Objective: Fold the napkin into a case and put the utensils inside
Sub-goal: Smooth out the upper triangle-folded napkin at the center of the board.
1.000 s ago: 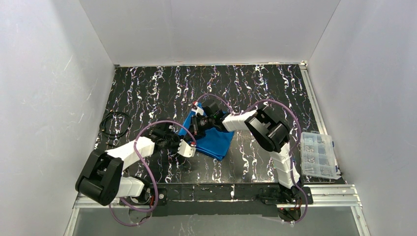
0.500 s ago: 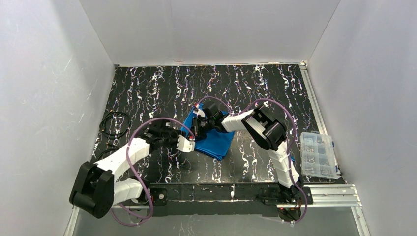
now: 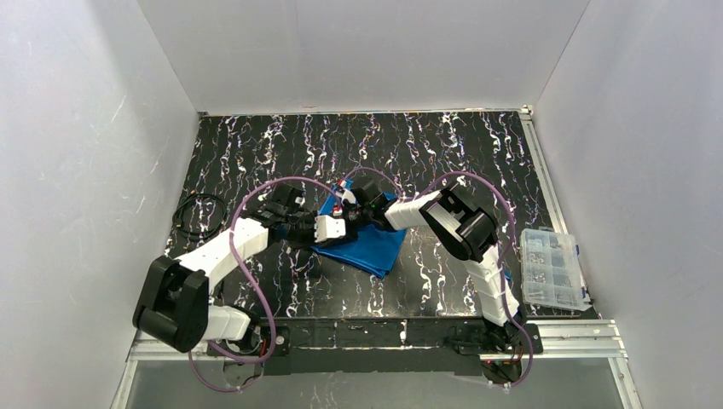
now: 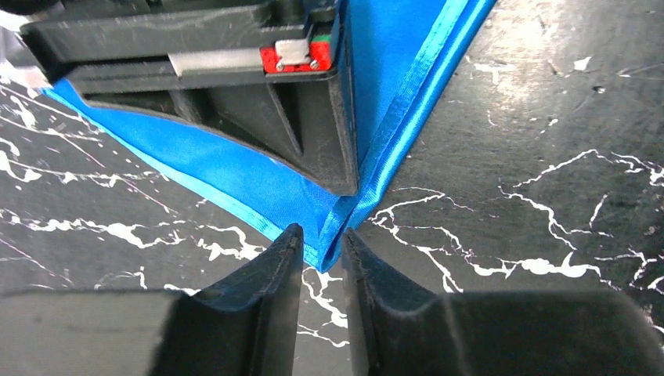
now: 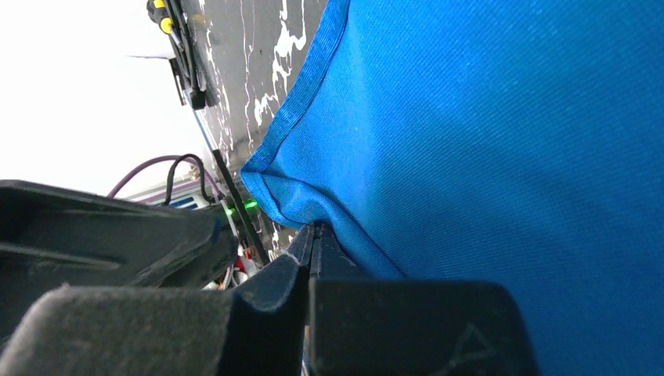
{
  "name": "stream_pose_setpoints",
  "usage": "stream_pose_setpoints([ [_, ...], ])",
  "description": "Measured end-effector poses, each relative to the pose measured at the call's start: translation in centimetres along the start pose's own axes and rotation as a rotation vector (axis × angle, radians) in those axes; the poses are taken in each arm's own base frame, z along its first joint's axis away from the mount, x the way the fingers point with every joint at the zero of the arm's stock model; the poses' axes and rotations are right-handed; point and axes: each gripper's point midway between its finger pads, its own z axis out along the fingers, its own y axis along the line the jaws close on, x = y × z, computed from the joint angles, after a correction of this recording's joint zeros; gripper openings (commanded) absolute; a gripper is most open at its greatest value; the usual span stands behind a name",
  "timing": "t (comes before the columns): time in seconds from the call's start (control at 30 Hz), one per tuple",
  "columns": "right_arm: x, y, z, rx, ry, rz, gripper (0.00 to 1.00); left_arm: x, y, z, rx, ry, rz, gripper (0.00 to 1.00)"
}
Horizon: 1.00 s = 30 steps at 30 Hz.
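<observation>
The blue napkin [image 3: 375, 244] lies folded into a layered wedge on the black marbled table. Its left corner [image 4: 335, 244] sits between my left gripper's [image 4: 319, 233] fingertips, which stand a narrow gap apart and are not closed on it. In the top view the left gripper [image 3: 332, 228] is at the napkin's left edge. My right gripper [image 3: 345, 211] lies low over the same corner, its black body filling the left wrist view [image 4: 235, 78]. Its jaws [image 5: 313, 231] are pressed together at a fold of the cloth [image 5: 485, 141]. The utensils are out of view.
A coil of black cable [image 3: 200, 215] lies at the table's left edge. A clear plastic parts box [image 3: 552, 267] stands at the right edge. White walls close in the table on three sides.
My left gripper has moved right and a little farther away, up to the napkin's left corner. The right gripper has stayed at that corner.
</observation>
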Motion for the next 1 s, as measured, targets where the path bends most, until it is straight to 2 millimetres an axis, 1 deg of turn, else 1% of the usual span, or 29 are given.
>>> stream_pose_setpoints([
  [0.17, 0.0, -0.1, 0.0, -0.001, -0.007, 0.000, 0.01, 1.3, 0.1, 1.3, -0.016, 0.036, -0.071, 0.14],
  [0.23, 0.0, -0.1, 0.0, -0.004, -0.009, 0.000, 0.01, 1.6, 0.3, 1.7, -0.027, 0.049, -0.091, 0.14],
  [0.43, 0.1, 0.0, 0.0, -0.004, -0.008, 0.005, 0.01, 1.9, 1.0, 2.2, -0.057, 0.055, -0.126, 0.14],
  [0.57, 0.1, 0.0, 0.0, -0.006, -0.009, 0.008, 0.01, 2.3, 0.7, 2.6, -0.055, 0.064, -0.137, 0.14],
  [0.77, 0.1, -0.1, 0.0, -0.010, -0.011, 0.009, 0.01, 3.3, -0.2, 3.1, -0.041, 0.077, -0.104, 0.14],
  [1.0, 0.1, -0.1, 0.0, -0.011, -0.012, 0.008, 0.01, 3.5, 0.4, 3.2, -0.088, 0.067, -0.005, 0.13],
])
